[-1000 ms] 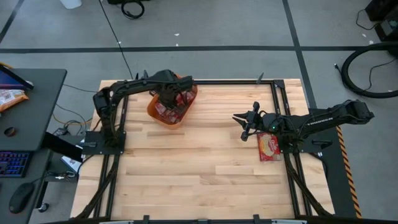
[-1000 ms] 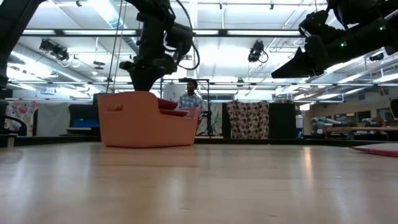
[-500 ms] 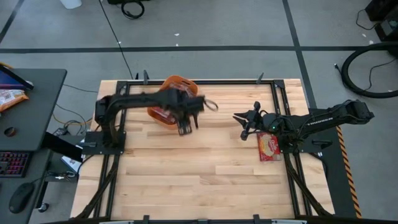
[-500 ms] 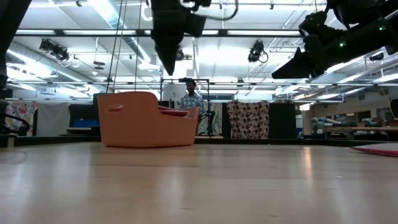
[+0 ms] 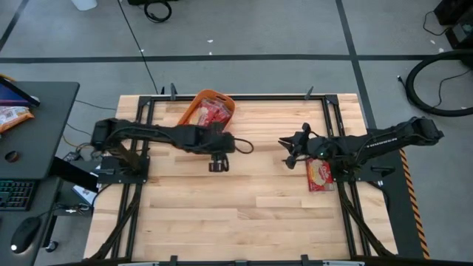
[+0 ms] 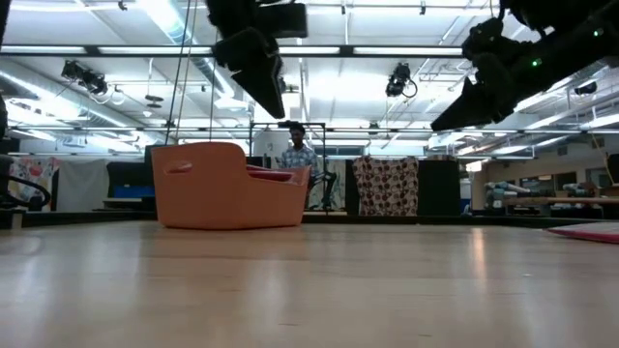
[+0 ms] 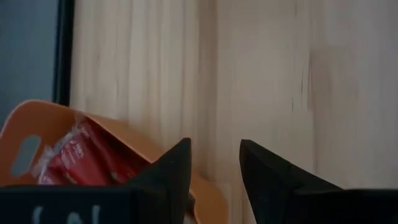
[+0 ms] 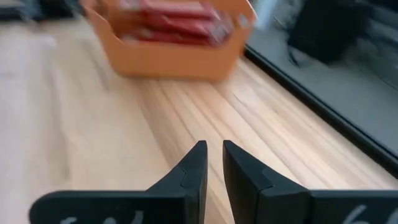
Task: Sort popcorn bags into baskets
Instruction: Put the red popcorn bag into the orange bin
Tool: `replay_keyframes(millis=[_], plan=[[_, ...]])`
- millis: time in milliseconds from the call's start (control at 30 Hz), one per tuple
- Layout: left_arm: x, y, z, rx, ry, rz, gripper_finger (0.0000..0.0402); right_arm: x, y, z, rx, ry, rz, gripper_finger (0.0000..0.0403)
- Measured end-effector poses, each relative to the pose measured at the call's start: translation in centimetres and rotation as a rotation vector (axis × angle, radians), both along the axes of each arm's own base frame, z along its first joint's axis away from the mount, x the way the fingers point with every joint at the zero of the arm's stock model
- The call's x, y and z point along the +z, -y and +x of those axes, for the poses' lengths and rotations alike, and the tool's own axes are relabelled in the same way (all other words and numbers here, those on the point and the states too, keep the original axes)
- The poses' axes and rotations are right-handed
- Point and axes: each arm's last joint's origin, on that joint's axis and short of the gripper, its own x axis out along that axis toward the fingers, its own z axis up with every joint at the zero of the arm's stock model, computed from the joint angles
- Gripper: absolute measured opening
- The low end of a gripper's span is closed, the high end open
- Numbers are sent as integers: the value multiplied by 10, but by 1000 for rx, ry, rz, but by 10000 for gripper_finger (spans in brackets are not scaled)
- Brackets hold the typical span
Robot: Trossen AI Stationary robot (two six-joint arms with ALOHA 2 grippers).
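One popcorn bag (image 5: pixel 320 174) left on the table, by the right arm's base; several, count unclear, lie in the single orange basket (image 5: pixel 194 109) at the far edge. Your left gripper (image 5: pixel 215 164) hangs mid-table, fingers parted, empty. Right gripper (image 5: pixel 290 155), fingers narrow and empty, sits just beside the stray bag: you'd likely open wider and drop onto it.

The room is big, with a grey floor (image 5: pixel 281 29) crossed by dark lines. A black cable (image 5: pixel 436 81) loops on the floor at one side. Beside the wooden worktop (image 5: pixel 244 199) stands a dark desk (image 5: pixel 37 125) with a keyboard (image 5: pixel 13 193) and a mouse (image 5: pixel 26 235). Long bright lights (image 6: pixel 184 34) run along the ceiling. Far back, a person (image 6: pixel 295 155) stands near a patterned cloth (image 6: pixel 385 186) that hangs down. More desks (image 6: pixel 551 201) sit off to the side.
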Motion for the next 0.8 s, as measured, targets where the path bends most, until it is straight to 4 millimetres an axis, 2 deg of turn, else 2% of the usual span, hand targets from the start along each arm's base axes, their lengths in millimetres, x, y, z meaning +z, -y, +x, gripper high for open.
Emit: replay_keyframes(millis=[167,300,433,600,800], plan=[[-5,-2,-24,-22,132,17,141,2,-7,6,-138,-106,69,54],[-16,-3,-41,-22,181,21,141,-8,-11,17,-177,-241,236,54],[-20,-3,-54,-17,199,32,141,-17,-10,23,-257,-473,468,54],[-23,-3,-65,-48,274,65,141,-23,-9,25,-365,-799,595,56],[-30,-6,-83,-65,360,89,141,-26,-12,32,-397,-1036,772,99]])
